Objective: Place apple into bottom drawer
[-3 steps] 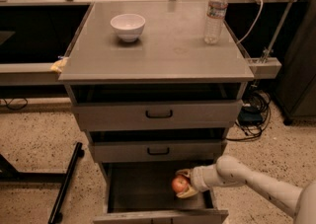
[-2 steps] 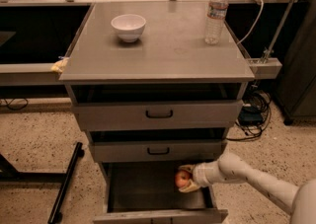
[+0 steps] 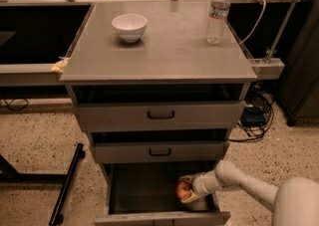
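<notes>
Grey metal cabinet [image 3: 169, 53] fills mid-frame, its deep grey bottom drawer [image 3: 159, 218] open at lower centre, where pale two-finger gripper [image 3: 186, 189] grips round red-orange apple [image 3: 182, 188] inside drawer's right side; placing step, next prob. lower & let go.

My arm [image 3: 251, 184] is smooth, off-white, rounded tubing — thick near the body, slimmer toward my tan-fingered claw [image 3: 183, 189] in the bottom drawer [image 3: 142, 192].
</notes>
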You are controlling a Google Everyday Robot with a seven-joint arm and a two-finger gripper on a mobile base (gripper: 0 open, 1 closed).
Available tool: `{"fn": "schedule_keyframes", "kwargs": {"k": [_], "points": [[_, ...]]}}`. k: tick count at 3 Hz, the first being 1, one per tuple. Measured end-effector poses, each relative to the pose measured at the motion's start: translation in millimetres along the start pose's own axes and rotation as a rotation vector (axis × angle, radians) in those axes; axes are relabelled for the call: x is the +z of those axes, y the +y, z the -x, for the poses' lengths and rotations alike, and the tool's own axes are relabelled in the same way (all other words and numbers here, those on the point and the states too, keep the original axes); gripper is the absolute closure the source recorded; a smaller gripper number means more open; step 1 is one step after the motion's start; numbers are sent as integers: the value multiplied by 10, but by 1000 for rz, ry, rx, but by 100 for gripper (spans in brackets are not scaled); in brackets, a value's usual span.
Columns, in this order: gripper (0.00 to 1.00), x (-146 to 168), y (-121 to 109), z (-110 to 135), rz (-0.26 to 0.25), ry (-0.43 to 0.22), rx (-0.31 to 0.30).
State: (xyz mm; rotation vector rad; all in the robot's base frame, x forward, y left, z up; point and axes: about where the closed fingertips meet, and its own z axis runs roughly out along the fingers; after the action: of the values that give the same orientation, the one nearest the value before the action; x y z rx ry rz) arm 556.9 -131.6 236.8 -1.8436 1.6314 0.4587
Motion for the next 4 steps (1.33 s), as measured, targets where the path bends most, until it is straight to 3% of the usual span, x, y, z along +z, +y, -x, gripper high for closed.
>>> {"fn": "schedule_keyframes", "kwargs": {"k": [1, 3, 4], "points": [[100, 309, -45, -283, 12, -34, 18], [100, 614, -196, -603, 1, -87, 22], [82, 599, -241, -638, -8, -84, 23]]}}
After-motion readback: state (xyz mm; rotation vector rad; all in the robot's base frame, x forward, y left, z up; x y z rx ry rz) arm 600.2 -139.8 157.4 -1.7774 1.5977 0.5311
